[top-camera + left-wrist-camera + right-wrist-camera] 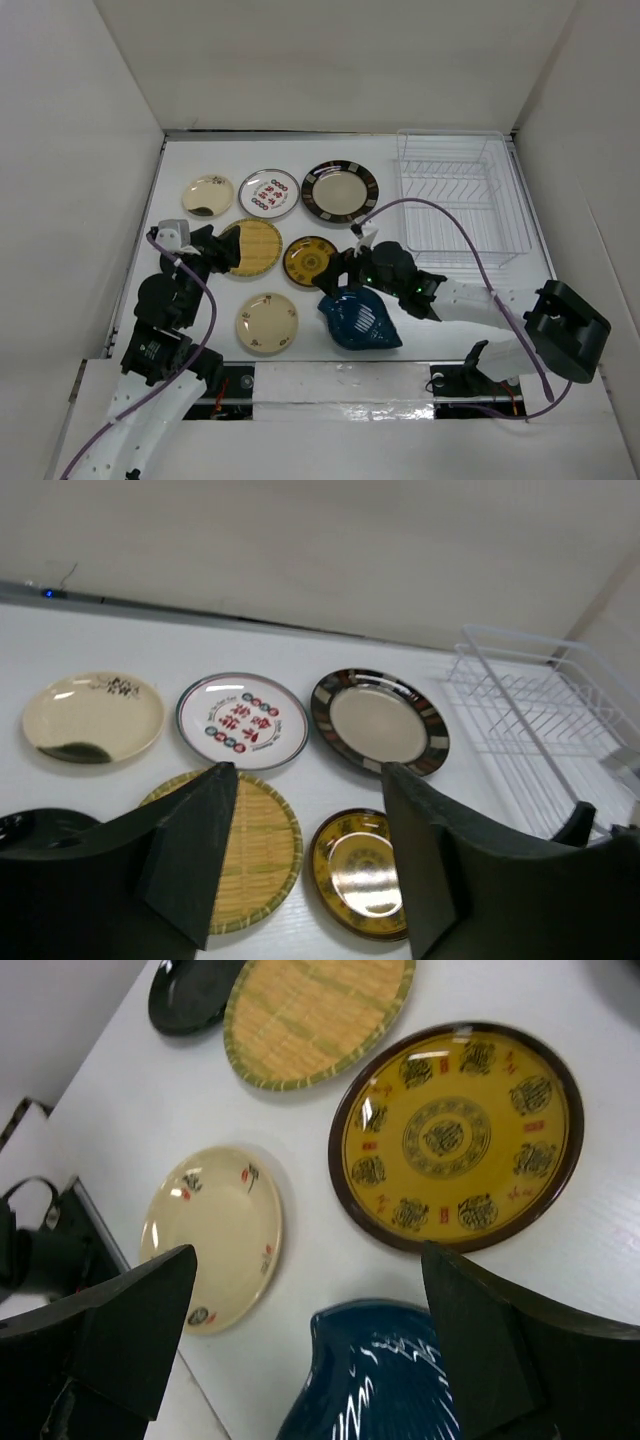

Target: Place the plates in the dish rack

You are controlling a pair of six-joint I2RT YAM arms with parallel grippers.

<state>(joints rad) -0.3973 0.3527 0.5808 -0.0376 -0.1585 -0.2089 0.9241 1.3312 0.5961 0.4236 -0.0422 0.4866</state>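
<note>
Purple cable (425, 200) — across rack (452, 160) frt

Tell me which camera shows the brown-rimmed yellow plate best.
The right wrist view: the brown-rimmed yellow plate sits close and whole, its printed pattern clear. The top external view shows it small, the pattern barely readable. The left wrist view shows it low in frame, its right side hidden behind the left gripper.

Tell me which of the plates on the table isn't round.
The glossy dark blue leaf-shaped plate, in the near row beside the round cream plate. Its outline is pointed and ribbed; the other seven are not.
</note>
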